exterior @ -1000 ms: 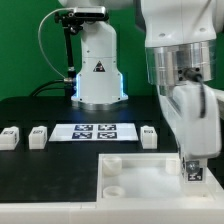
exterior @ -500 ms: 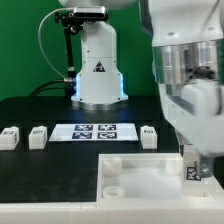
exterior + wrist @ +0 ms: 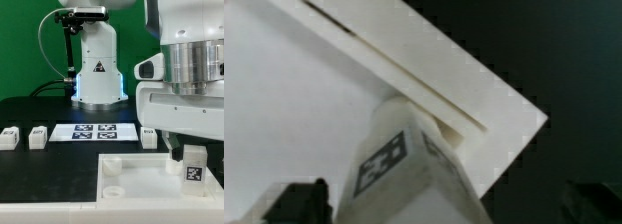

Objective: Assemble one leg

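Note:
A leg (image 3: 194,168), a small white post with a black-and-white tag, stands upright at the near corner of the white tray-like part (image 3: 135,170), on the exterior view's right. My gripper (image 3: 190,150) hangs right over it, wide side to the camera. In the wrist view the leg (image 3: 402,160) rises between my two dark fingertips (image 3: 304,202), with a gap on at least one side, so the gripper (image 3: 446,205) looks open around it. The tray's edge and groove (image 3: 438,80) run past behind the leg.
Three more legs (image 3: 10,137), (image 3: 38,136), (image 3: 149,136) lie in a row on the black table. The marker board (image 3: 95,131) lies between them. The arm's white base (image 3: 98,65) stands behind, with a black cable beside it.
My gripper has turned partway round over the leg and now shows its broad side. The leg stays at the tray's corner.

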Controlling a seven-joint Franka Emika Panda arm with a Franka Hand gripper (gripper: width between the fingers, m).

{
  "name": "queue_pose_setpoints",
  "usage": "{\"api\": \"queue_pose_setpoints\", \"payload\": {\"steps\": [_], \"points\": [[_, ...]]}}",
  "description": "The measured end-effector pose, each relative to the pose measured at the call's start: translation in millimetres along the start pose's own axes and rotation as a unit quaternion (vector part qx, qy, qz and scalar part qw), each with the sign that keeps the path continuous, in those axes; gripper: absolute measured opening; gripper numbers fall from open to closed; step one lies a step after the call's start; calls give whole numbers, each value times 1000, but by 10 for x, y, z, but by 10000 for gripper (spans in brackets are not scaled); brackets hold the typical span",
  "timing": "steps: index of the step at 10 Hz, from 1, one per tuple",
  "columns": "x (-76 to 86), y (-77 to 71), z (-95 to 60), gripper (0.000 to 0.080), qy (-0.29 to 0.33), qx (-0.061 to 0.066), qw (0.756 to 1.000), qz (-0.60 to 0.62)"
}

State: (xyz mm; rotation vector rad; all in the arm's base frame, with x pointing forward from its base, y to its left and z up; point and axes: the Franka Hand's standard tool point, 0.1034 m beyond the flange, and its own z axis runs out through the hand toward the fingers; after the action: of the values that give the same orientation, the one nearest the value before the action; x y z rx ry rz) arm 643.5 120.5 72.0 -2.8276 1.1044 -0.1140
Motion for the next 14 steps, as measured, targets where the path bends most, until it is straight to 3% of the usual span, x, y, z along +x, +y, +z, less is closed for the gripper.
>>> {"api": "queue_pose_setpoints", "payload": {"steps": [2,3,4,5,6,7,9,10,11,14], "points": [[32,28,37,649,13,-18,974,-227],[20,14,41,649,12,-17,968,-250],[20,14,40,563,12,-16,977,-212],[27,21,40,427,13,-17,976,-215],[26,20,40,427,12,-17,979,-204],[32,31,43,292,13,-16,989,-148],[42,53,44,292,14,-17,999,-33],[43,68,26,292,5,-27,996,86],[57,80,32,292,1,-29,982,187],[33,96,55,292,-21,-13,893,450]]}}
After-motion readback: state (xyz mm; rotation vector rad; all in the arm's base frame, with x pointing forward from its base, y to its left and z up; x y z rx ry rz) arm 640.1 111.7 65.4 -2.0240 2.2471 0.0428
